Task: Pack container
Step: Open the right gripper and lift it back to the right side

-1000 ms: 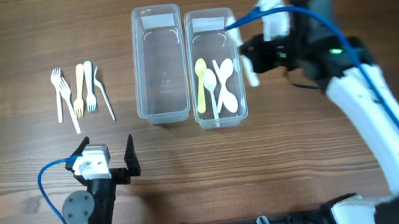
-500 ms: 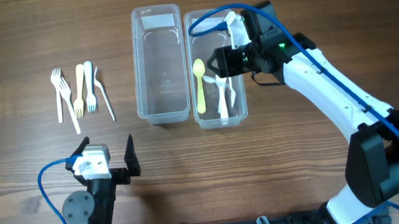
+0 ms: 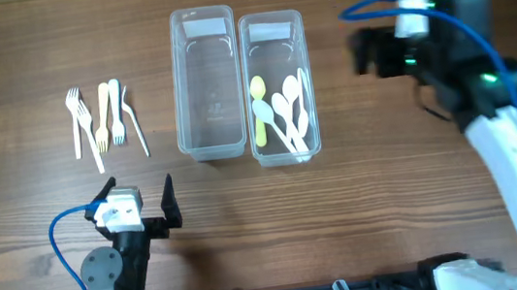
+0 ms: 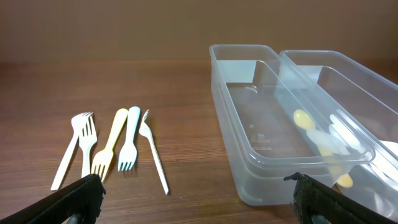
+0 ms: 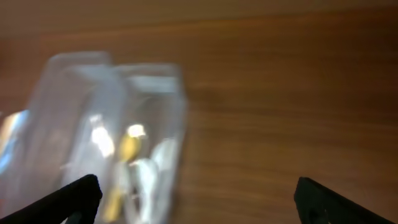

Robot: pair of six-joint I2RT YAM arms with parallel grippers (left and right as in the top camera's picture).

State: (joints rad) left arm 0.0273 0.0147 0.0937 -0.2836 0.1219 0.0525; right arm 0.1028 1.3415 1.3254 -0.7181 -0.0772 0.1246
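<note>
Table (image 3: 33,219): spoons (image 3: 286,113) in right container (image 3: 270,17); forks (image 3: 99,119) beside.

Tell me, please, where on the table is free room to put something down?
The left box is empty inside. Bare table lies in front of it, right of the left gripper. Crowded: the forks lie close together, and spoons lie in the right box.

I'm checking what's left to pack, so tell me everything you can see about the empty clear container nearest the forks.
The container is a clear, rigid-looking plastic tub, long and rectangular with rounded corners and a raised rim, no lid. It stands upright on the wooden table, empty, with a pale patch at its far end. The spoon-filled container lies close alongside; contact is unclear.
</note>
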